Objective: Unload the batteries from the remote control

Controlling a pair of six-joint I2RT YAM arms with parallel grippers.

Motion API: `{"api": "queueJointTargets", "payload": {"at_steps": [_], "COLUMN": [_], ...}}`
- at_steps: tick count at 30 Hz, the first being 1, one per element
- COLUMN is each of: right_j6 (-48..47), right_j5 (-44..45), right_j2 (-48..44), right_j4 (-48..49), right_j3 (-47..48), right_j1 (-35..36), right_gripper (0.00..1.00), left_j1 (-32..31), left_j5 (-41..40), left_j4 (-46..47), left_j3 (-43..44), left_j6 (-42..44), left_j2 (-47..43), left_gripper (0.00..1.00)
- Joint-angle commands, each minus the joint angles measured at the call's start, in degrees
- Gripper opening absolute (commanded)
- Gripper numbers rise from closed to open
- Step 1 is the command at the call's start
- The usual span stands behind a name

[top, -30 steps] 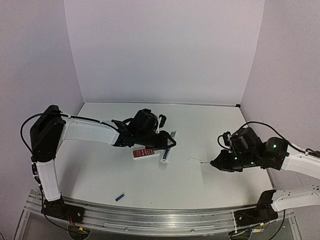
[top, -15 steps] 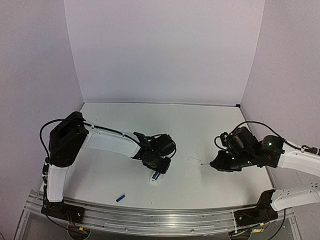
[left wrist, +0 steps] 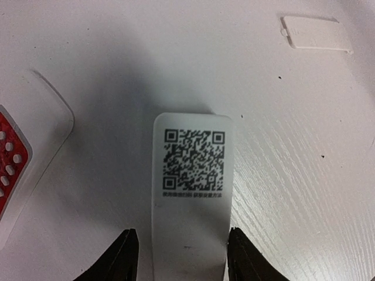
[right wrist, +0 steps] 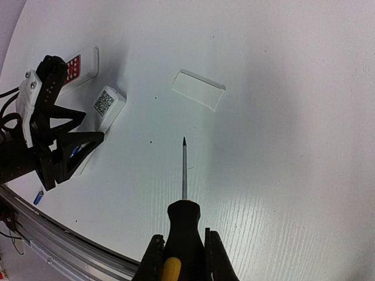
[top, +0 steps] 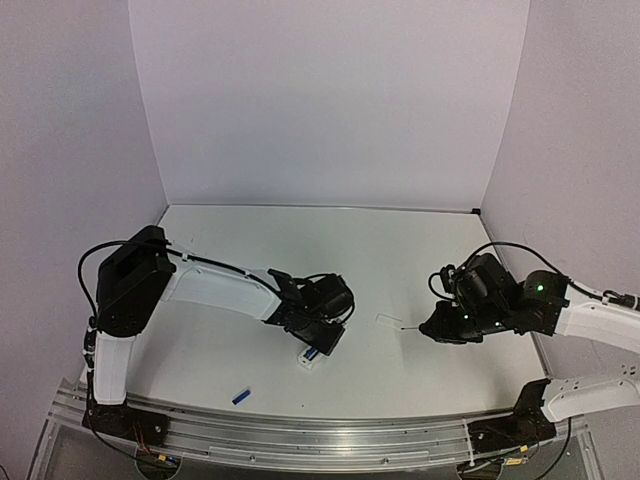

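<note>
The white remote control (left wrist: 190,170) lies back up on the table, QR sticker showing. My left gripper (left wrist: 183,257) is open and straddles it: the right finger touches its edge and a small gap shows at the left finger. In the top view the left gripper (top: 322,338) covers most of the remote (top: 308,360). One blue battery (top: 314,351) shows in its open end. A second blue battery (top: 240,396) lies loose near the front edge. My right gripper (right wrist: 181,249) is shut on the black-and-yellow screwdriver (right wrist: 184,219), held above the table, tip pointing toward the left arm.
The white battery cover (top: 385,320) lies between the two grippers and also shows in the right wrist view (right wrist: 198,89). A red-faced remote (right wrist: 79,67) lies just beyond the white remote, hidden under the left arm in the top view. The metal rail (top: 300,440) runs along the front.
The left arm has swung toward the front. The white remote now lies nearer the front edge than a second ago. The right gripper with the screwdriver has barely shifted.
</note>
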Motion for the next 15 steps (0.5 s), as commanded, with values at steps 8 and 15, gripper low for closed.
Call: {"api": "queueJointTargets", "payload": {"at_steps": [8,15], "right_j6": [-1.1,-1.8], "right_j5": [-1.5,-3.2], "right_j2": [0.4,1.5], "right_j4": [0.0,0.2], "right_j3": [2.4,3.1], "right_j1": [0.2,0.2], "right_gripper": [0.0,0.0], "left_j1": [0.3,3.7], "left_j5": [5.9,13.2], "left_j4": [1.1,7.5], "left_j3": [-4.2,-16.0], "left_j6": [-6.5,-11.9], "left_j2": [-11.9,-19.6], "left_gripper": [0.94,1.0]}}
